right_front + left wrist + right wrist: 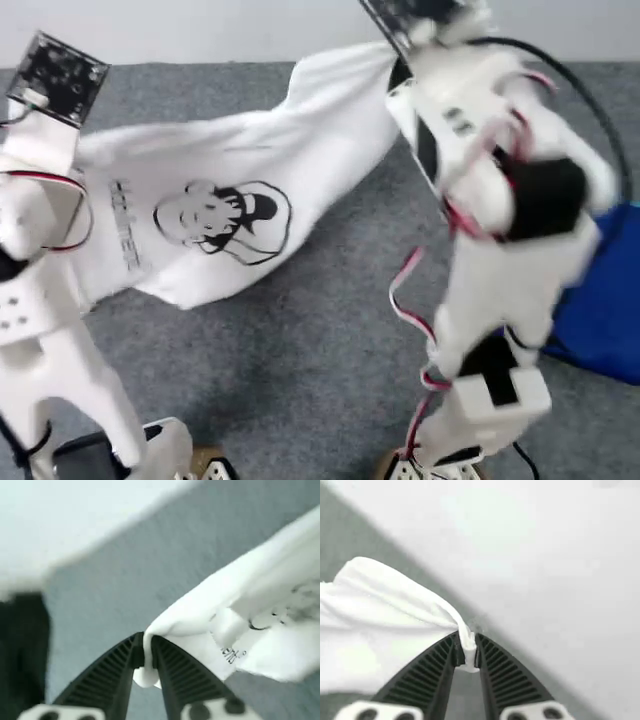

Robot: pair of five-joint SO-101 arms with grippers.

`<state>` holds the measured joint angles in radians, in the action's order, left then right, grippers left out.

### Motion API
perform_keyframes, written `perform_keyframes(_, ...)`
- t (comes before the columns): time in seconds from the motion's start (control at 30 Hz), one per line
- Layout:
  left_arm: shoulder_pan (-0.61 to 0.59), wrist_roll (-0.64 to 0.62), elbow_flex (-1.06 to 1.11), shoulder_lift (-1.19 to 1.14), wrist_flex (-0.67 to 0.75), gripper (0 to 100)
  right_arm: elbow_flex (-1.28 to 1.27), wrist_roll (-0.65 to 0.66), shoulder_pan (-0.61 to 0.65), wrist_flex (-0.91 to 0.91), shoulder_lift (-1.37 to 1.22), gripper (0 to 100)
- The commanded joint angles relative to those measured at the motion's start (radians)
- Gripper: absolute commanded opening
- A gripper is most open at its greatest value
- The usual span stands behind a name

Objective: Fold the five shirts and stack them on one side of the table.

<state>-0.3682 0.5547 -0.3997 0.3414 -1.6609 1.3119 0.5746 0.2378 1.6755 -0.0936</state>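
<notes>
Low in the left wrist view, the left pincer is clamped tight on a bunched edge of the white shirt, and the right pincer nips another thin fold of it the same way. Seen from above, the shirt stretches from the upper left of the frame to the top centre, print side up, its lower part hanging above the grey bench; a blue cloth lies at the right edge, beside the right arm
</notes>
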Motion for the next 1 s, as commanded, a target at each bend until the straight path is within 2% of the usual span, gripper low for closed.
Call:
perform_keyframes(0.0, 0.021, -0.006, -0.185, 0.037, 0.046, 2, 0.038, 0.066, -0.012, -0.064, 0.154, 0.9)
perform_keyframes(0.17, 0.025, -0.006, -0.354, 0.037, 0.038, 2, 0.034, 0.144, -0.016, -0.136, 0.294, 0.9)
perform_keyframes(0.33, 0.028, -0.003, -0.463, 0.037, -0.072, 2, 0.034, 0.195, -0.016, -0.185, 0.386, 0.9)
perform_keyframes(0.6, 0.078, 0.074, -0.478, 0.149, -0.095, 2, 0.032, 0.311, -0.019, -0.185, 0.524, 0.9)
perform_keyframes(0.73, 0.117, 0.101, -0.390, 0.278, -0.097, 2, 0.031, 0.341, -0.047, -0.177, 0.579, 0.9)
perform_keyframes(0.87, 0.118, 0.126, -0.214, 0.410, -0.097, 2, 0.031, 0.336, -0.145, -0.110, 0.598, 0.9)
perform_keyframes(0.97, 0.118, 0.155, -0.073, 0.480, -0.089, 2, 0.002, 0.336, -0.160, -0.038, 0.584, 1.0)
